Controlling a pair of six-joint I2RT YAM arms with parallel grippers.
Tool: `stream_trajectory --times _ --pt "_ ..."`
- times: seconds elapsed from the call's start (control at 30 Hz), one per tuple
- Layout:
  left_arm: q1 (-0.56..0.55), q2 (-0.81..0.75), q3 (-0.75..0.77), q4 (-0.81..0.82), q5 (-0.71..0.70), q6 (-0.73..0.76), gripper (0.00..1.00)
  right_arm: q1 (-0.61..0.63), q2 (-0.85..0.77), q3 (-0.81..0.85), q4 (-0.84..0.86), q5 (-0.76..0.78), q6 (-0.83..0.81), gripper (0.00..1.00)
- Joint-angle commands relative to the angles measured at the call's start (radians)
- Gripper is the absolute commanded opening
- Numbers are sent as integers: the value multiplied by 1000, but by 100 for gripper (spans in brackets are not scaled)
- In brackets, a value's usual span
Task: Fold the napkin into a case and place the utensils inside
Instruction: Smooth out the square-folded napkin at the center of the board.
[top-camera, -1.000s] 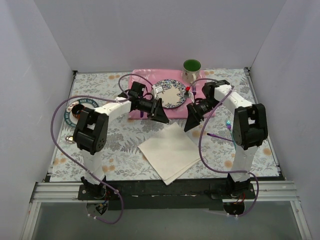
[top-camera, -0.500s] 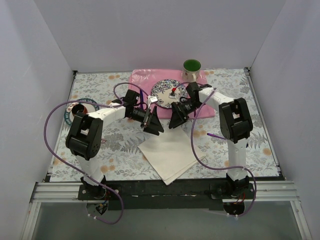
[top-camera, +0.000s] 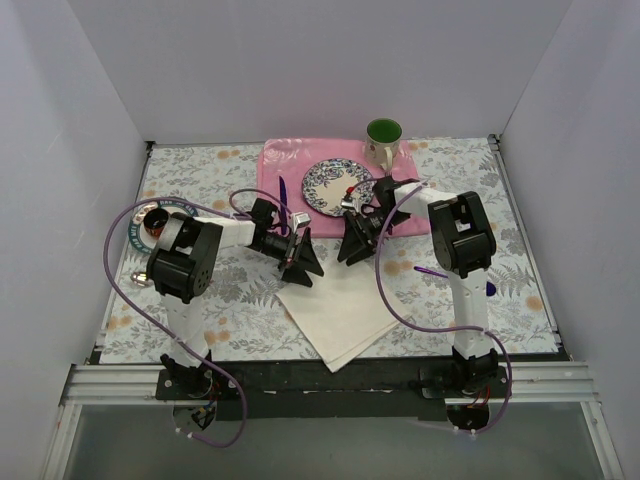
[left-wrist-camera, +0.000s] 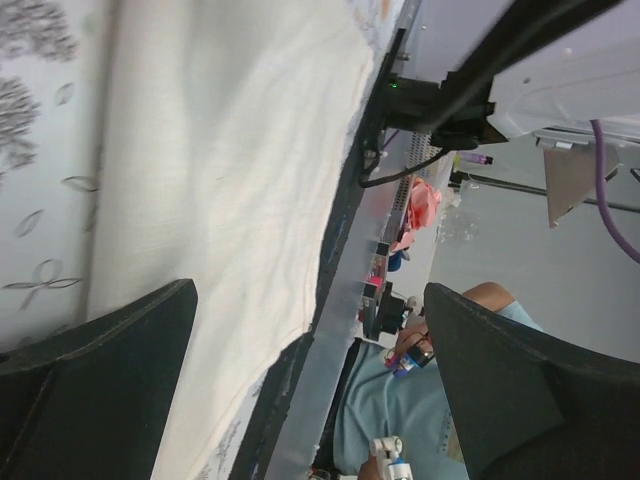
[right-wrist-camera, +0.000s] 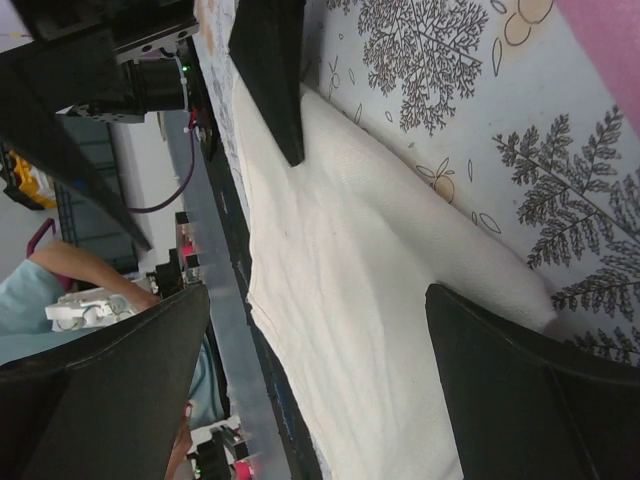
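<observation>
Cream-white cloth, soft and unpatterned, makes up the napkin (top-camera: 340, 312); it is one piece, lying flat and cornerwise like a diamond on the near middle of the table (top-camera: 200, 290); two layers show along its near-right edge, and the left wrist view shows a fine weave with faint creases. It has not been shaped into a narrow pocket, and nothing lies on it. The table wears a matt printed cover of grey ferns and small orange fruit.

Two grippers hang low over the far side of the cloth, each with two black wedge-shaped fingers; the left gripper (top-camera: 302, 264) has its jaws spread wide with nothing between them, at the napkin's far-left edge; the right gripper (top-camera: 354, 246) is spread just as wide and holds nothing, at the napkin's far corner. In the right wrist view one finger of the left gripper reaches down onto the cloth's edge.

Beyond them lies one pink placemat (top-camera: 285, 160), smooth and slightly rumpled at its far edge; on it sit one round plate (top-camera: 330, 185) with a blue-and-white pattern and, just left of the plate, one slender dark purple piece of cutlery (top-camera: 283, 190); one mug (top-camera: 383, 135), green inside and pale outside, stands at the mat's far-right corner.

Between the napkin and the upright part of the right arm, a thin purple sliver on the table looks like one of the utensils (top-camera: 431, 270), though it is too small to make out its shape.
</observation>
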Motion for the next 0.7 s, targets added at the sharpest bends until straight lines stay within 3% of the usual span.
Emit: stream_trajectory --times 0.0,0.13,0.33,0.67 --pt "15 1 -21 -34 -44 68 98 -2 -17 -38 -30 44 -15 99" --pt "15 21 -29 -43 -69 77 96 -2 -40 8 -20 -3 36 99" --pt "15 13 -30 -28 -82 66 97 22 -124 -27 213 -96 271 99" --pt "14 12 -34 -23 -95 69 97 50 -57 -35 211 -68 244 99"
